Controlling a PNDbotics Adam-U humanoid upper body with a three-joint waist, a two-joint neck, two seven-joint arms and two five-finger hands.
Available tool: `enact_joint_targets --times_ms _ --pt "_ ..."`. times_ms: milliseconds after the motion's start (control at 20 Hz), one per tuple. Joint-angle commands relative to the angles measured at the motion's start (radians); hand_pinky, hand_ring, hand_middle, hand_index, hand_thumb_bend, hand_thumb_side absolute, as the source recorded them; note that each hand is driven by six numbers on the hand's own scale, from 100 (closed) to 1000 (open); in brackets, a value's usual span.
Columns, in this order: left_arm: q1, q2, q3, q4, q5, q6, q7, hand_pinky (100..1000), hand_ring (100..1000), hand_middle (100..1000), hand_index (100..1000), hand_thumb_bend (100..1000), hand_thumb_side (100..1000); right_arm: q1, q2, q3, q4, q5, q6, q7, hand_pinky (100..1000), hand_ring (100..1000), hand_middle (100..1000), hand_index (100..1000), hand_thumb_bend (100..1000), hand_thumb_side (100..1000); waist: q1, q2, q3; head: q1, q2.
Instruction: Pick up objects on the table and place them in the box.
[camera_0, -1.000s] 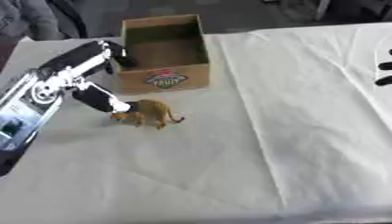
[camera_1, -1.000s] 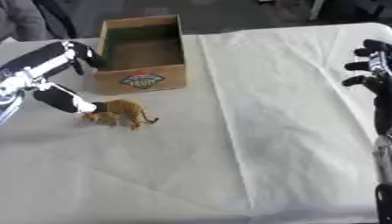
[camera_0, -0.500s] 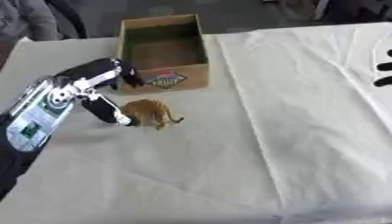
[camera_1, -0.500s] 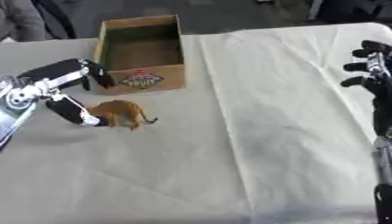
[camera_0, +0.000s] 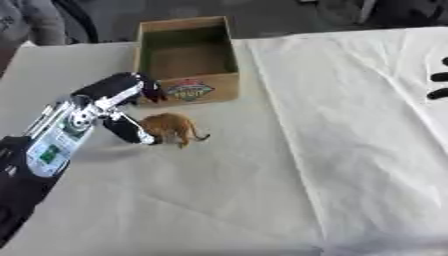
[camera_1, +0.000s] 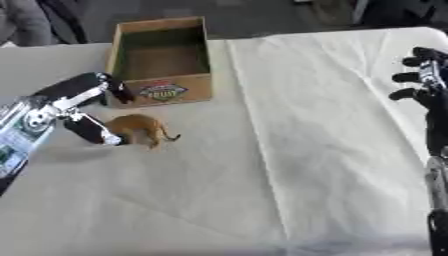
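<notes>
Toy animal (camera_0: 171, 127) upright, lengthwise left-right, tail right, by left hand (camera_0: 122, 107).

Left hand (camera_0: 122, 107): black fingers and thumb, silver joints between them, a white tip on the thumb.
Left forearm (camera_0: 57, 142): silver-white casing with a small green mark, black shell below.
Right hand (camera_1: 424, 80): black, rounded fingertips, a silvery patch at the knuckles.

Even, soft daylight falls on the pale counter (camera_0: 350, 125), with no glare. The left hand (camera_0: 118, 107) throws a faint grey shadow below itself. Both views are blurred throughout. The box (camera_0: 185, 60) interior beyond the hand is dim.
</notes>
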Motion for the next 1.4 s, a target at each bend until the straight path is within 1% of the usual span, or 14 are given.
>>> enact_joint_targets --times_ms 50,250,350,450,500,650,700,750,800,900,950,1200,1250,1400 --pt "-0.011 0.003 0.002 0.009 -0.018 -0.006 0.018 601 724 576 716 612 100 -0.008 -0.010 -0.002 -0.010 0.001 -0.003 0.005 471 626 664 776 100 636 -0.004 -0.012 0.000 0.002 0.005" --pt "-0.008 -0.004 0.003 0.025 -0.030 -0.010 0.034 570 682 528 678 589 100 -0.008 -0.010 -0.002 -0.010 0.001 -0.003 0.005 471 626 664 776 100 636 -0.005 -0.011 0.000 0.003 0.005" --pt "-0.008 -0.007 0.005 0.031 -0.033 -0.010 0.044 568 680 526 676 588 100 -0.008 -0.009 -0.002 -0.011 0.001 -0.003 0.006 471 626 664 776 100 636 -0.006 -0.010 0.000 0.002 0.004" --pt "-0.007 -0.010 0.006 0.035 -0.033 -0.010 0.054 545 654 498 653 569 100 -0.008 -0.009 -0.002 -0.011 0.001 -0.003 0.006 471 625 664 776 100 635 -0.007 -0.010 0.001 0.002 0.004" --pt "-0.006 -0.010 0.005 0.036 -0.032 -0.010 0.057 529 632 477 625 539 100 -0.008 -0.009 -0.002 -0.011 0.001 -0.003 0.006 471 625 664 776 100 636 -0.007 -0.010 0.001 0.003 0.004" --pt "-0.004 -0.013 0.005 0.041 -0.026 -0.006 0.068 525 627 472 617 535 100 -0.008 -0.009 -0.002 -0.010 0.001 -0.003 0.007 471 625 664 776 100 636 -0.008 -0.009 0.001 0.003 0.004" --pt "-0.004 -0.015 0.006 0.042 -0.022 -0.004 0.074 505 597 436 576 502 100 -0.008 -0.009 -0.002 -0.010 0.001 -0.003 0.007 471 625 664 776 100 635 -0.008 -0.009 0.001 0.003 0.004" --pt "-0.003 -0.016 0.007 0.043 -0.019 -0.002 0.081 505 597 436 576 502 100 -0.008 -0.008 -0.002 -0.010 0.002 -0.003 0.007 471 625 664 776 100 635 -0.008 -0.009 0.001 0.003 0.004" --pt "-0.003 -0.017 0.007 0.044 -0.015 0.000 0.087 490 573 407 549 460 100 -0.007 -0.008 -0.002 -0.010 0.002 -0.003 0.007 471 625 664 776 100 636 -0.008 -0.009 0.001 0.003 0.004" --pt "-0.002 -0.018 0.006 0.045 -0.007 0.005 0.100 490 573 407 549 460 100 -0.007 -0.008 -0.002 -0.009 0.002 -0.003 0.007 471 625 664 776 100 636 -0.008 -0.009 0.001 0.003 0.004" --pt "-0.002 -0.019 0.007 0.045 -0.003 0.008 0.107 474 541 364 511 389 100 -0.007 -0.008 -0.002 -0.009 0.002 -0.003 0.007 471 625 664 775 100 636 -0.009 -0.009 0.001 0.003 0.004" --pt "0.002 -0.022 0.008 0.049 0.019 0.025 0.139 449 501 308 456 289 100 -0.008 -0.007 -0.003 -0.010 0.002 -0.003 0.007 471 625 664 775 100 635 -0.009 -0.008 0.000 0.003 0.004" --pt "0.002 -0.022 0.008 0.050 0.022 0.027 0.145 449 501 308 456 297 100 -0.008 -0.007 -0.003 -0.009 0.002 -0.003 0.007 471 625 664 775 100 637 -0.009 -0.008 0.000 0.003 0.004" --pt "0.002 -0.023 0.011 0.050 0.033 0.039 0.165 431 479 272 421 212 100 -0.008 -0.007 -0.003 -0.010 0.002 -0.002 0.008 471 625 664 775 100 638 -0.008 -0.008 0.000 0.003 0.004"
